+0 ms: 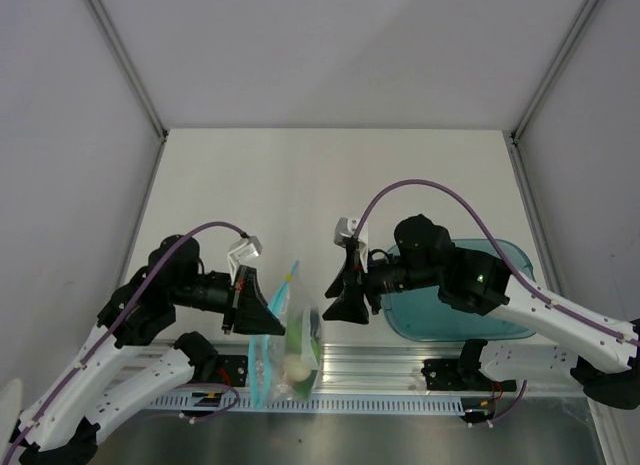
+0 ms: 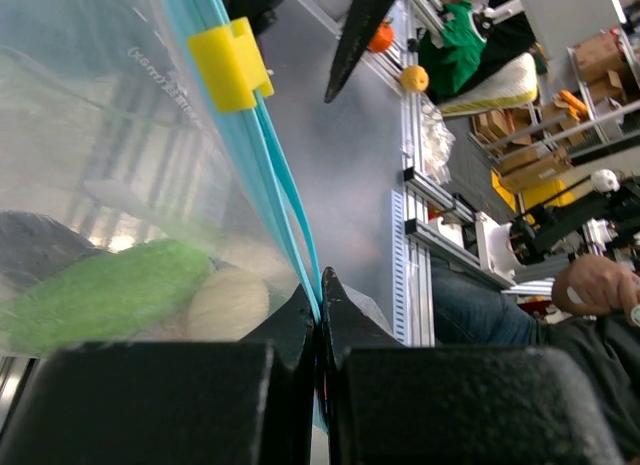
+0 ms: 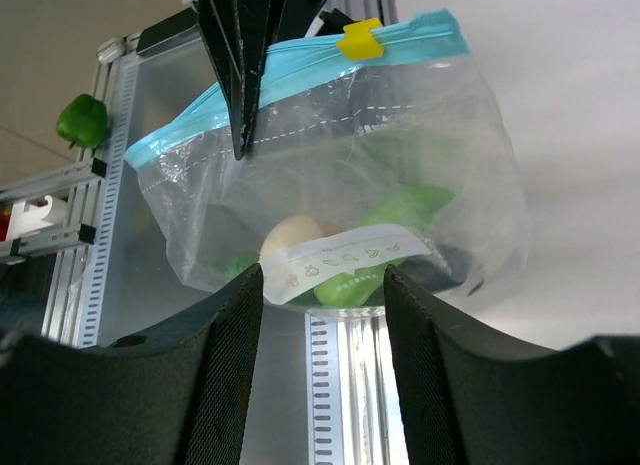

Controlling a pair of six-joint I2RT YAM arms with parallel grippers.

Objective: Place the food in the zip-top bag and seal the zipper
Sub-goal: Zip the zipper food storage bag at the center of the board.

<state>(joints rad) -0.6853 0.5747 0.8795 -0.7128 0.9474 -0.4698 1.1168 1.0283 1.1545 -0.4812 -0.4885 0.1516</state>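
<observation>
- Food is inside the zip-top bag (image 3: 430, 155): a cream egg (image 3: 293, 240) and a light green cucumber (image 3: 405, 207) lie at the bottom, with a darker piece beside them that I cannot name.
- From above, the bag hangs at 6 o'clock over the near rail, mouth up, so the load pulls the plastic straight.
- The left gripper (image 2: 318, 315) is clenched on the light blue zipper (image 3: 300, 55), pinching the strip partway along. That anchors the mouth so a pull along it meets resistance.
- A yellow slider (image 3: 360, 40) sits near the zipper's far end. Whether the tracks are fully joined cannot be told.
- The right gripper (image 3: 322, 285) is released, jaws apart and holding nothing. It faces the bag from 3 o'clock, near but not touching, probably lined up to take the slider or the free end.
- A teal tray (image 1: 510, 255) lies at 4 o'clock under the right arm.
- A green pepper-like piece (image 3: 82, 120) sits apart by the rail, outside the bag.
</observation>
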